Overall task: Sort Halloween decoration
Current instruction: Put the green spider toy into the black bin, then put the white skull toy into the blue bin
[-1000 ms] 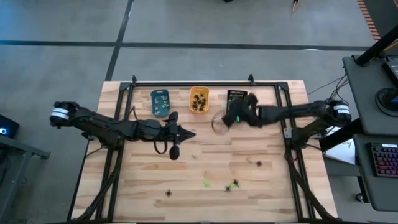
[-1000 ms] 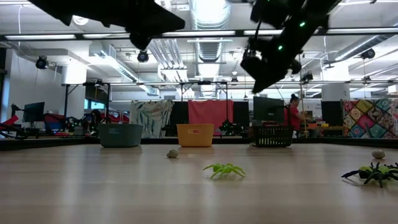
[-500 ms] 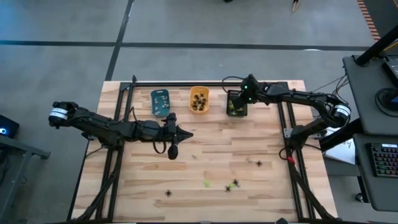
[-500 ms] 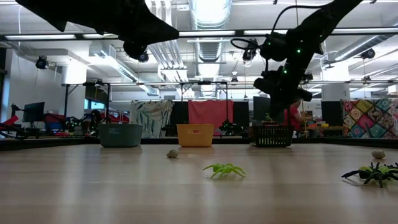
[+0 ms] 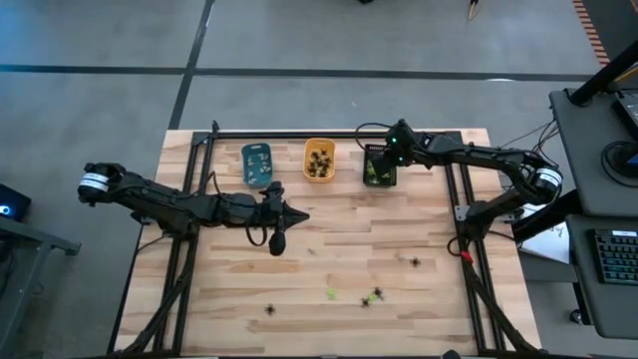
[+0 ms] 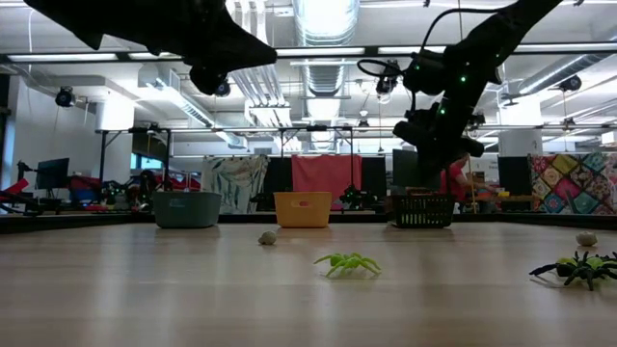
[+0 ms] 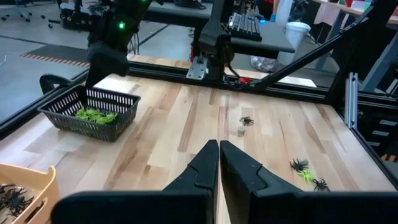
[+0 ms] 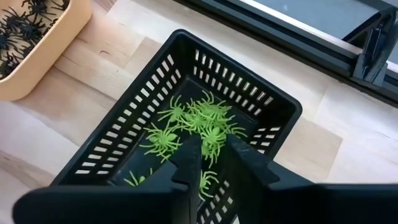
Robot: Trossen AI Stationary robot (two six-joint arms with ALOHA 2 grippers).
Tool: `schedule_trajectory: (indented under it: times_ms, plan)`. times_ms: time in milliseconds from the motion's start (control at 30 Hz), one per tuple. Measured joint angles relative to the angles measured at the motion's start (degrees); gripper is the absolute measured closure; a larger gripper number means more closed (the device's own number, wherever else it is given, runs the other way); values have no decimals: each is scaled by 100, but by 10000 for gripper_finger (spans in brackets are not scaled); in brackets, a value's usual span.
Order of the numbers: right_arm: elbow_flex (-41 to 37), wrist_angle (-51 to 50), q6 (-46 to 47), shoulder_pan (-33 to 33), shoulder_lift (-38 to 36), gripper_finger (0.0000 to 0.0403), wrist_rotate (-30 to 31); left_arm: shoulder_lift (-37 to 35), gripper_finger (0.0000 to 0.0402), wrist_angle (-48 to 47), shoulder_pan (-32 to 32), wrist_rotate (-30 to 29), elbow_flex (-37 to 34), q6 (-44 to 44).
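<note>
Right gripper (image 8: 210, 163) now hangs over the black tray (image 5: 379, 166) at the far edge of the desk (image 5: 329, 254); a second ago it was nearer the desk's middle, and half a second ago it was already here. Its fingers (image 8: 186, 163) stand slightly parted with nothing between them, so we judge a green spider (image 8: 210, 130) has just been let go onto the pile in that tray. One more sorted, then.

Left gripper (image 7: 219, 163) is clenched, empty, parked over mid-desk; unchanged across the second.

Counts:
- Trays: three in a row – blue (image 5: 256, 164), orange (image 5: 319, 160), black.
- Orange tray holds black spiders (image 8: 18, 28); too tangled to count.
- Green pile in black tray: roughly six, overlapping.
- Loose on the desk: two black (image 5: 416, 262), one black-and-green cluster (image 5: 373, 296) of perhaps three, one green (image 5: 332, 294), and two pale pieces (image 7: 241, 130).

Next pick, we think, comes from these strays.
</note>
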Motion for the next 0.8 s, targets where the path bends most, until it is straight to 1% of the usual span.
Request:
schedule_trajectory:
  times_ms: [167,333,433,600,700,800]
  plan:
    - [-3,8,-43,101,-58,333,-4,2,402,-485,0,1,-2,-128]
    - [-3,8,-50,593,-306,335,-2,2,402,-1141,-15,2,-2,-647]
    - [-3,10,-80,1090,-495,337,-2,4,402,-1380,-79,4,-6,-824]
    - [-5,34,-159,2129,-750,343,66,118,402,-1359,-240,4,-57,-743]
    - [-11,43,-150,2788,-834,345,323,320,402,-1308,-369,7,-59,-571]
    - [-18,150,-87,3418,-857,346,570,617,400,-1024,-501,7,-61,-404]
